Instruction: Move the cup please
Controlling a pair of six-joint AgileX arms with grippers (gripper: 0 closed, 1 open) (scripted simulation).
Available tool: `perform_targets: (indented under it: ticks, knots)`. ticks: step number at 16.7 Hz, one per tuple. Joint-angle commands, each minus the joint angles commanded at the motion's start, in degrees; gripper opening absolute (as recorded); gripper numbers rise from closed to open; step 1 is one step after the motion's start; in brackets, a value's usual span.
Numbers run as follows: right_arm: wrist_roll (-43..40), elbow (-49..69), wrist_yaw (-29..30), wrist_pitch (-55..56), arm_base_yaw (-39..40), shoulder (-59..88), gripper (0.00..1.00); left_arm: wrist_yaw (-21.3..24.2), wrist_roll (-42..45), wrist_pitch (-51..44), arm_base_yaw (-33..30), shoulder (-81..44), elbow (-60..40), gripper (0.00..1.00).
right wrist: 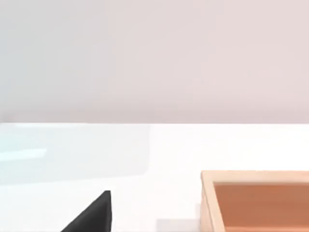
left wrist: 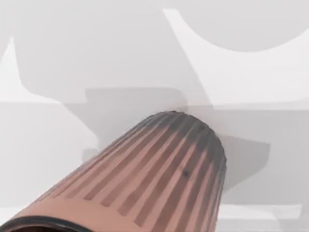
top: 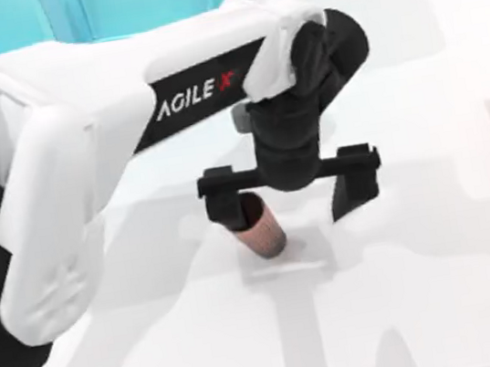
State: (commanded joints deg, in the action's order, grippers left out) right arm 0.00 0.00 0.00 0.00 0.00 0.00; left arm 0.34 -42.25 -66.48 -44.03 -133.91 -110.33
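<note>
White tabletop (top: 429,304) fills the workspace, with a teal panel behind its far left corner. The cup (top: 264,229) stands near the middle of the table, tilted with its rim to the left in the top view, its ribbed reddish-brown wall tapering to the base. The left wrist view looks down along that wall (left wrist: 159,179) to where the base meets the table.

The left gripper (top: 291,197) is at work directly over the cup. Its fingers are spread wide. One finger (top: 225,207) overlaps the cup's rim in the top view; the other (top: 354,187) stands well apart from the cup. The cup therefore sits off-centre in the span, close against one finger. Whether that finger touches the rim cannot be told.

Risk, as a judgement: closing from this offset would let the near finger meet the cup first and push or tip it before the far finger arrives. The light, tapered body could also slip out of a low grip.

Pose: the left arm reaches across from the table's left edge, forearm nearly level, wrist turned down so the fingers point at the table.

The right wrist view shows a wooden box (right wrist: 256,200) on the table and a dark finger tip (right wrist: 94,215).
</note>
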Motion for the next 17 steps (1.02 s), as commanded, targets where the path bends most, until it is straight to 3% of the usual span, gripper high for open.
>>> perform_targets:
  ticks: [11,17]
  knots:
    - [0.0,0.0,0.0,0.0,0.0,0.0,1.00,0.0,0.0,0.0,0.0,0.0,0.0,0.02]
    - [0.0,0.0,0.0,0.0,0.0,0.0,1.00,0.0,0.0,0.0,0.0,0.0,0.0,0.00]
